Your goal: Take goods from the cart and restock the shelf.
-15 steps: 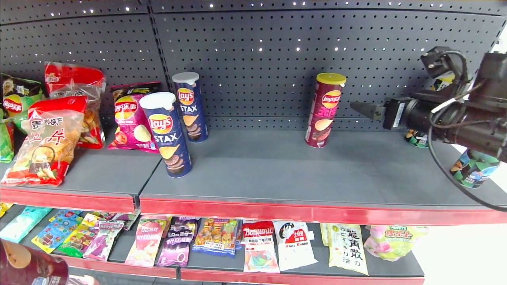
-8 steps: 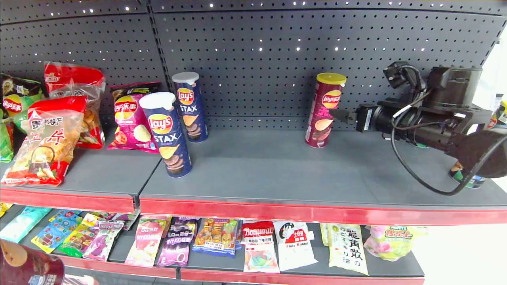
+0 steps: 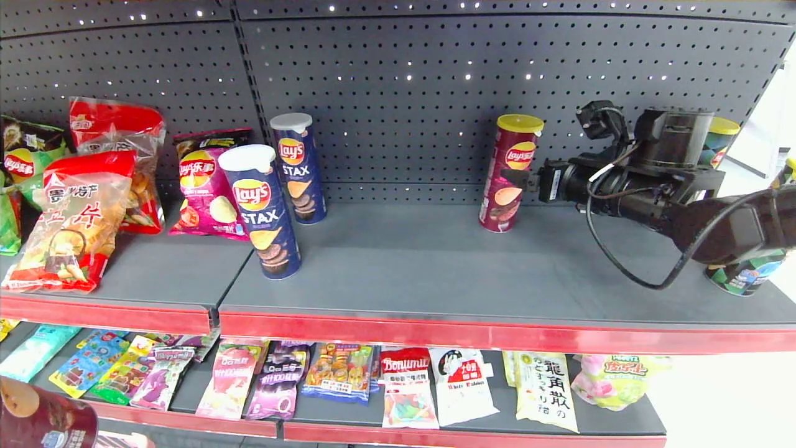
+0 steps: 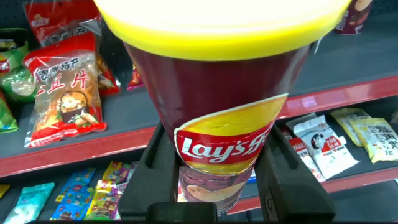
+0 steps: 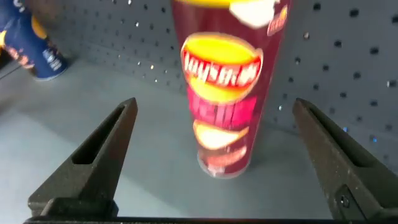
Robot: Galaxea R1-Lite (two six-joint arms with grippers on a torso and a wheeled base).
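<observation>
shelf can (image 3: 511, 171): maroon, upright on shelf (image 3: 404, 261), long axis vertical.
right claw (image 5: 214, 106): spread, level, shelf can dead ahead between its prongs' line; nearer arm.
left claw (image 4: 217, 180): pinching second maroon can (image 4: 217, 93), low left.

my right end effector (image 5: 214, 104): black | shelf can (image 3: 510, 174): maroon, yellow lid | held can (image 4: 230, 99) in my left end effector (image 4: 217, 165): maroon, yellow lid, red-yellow logo | front can (image 3: 264, 211): navy, white lid | shelf (image 3: 435, 267): grey, red edge

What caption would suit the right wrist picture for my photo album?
The open right gripper faces an upright maroon chip can on the grey shelf.
</observation>
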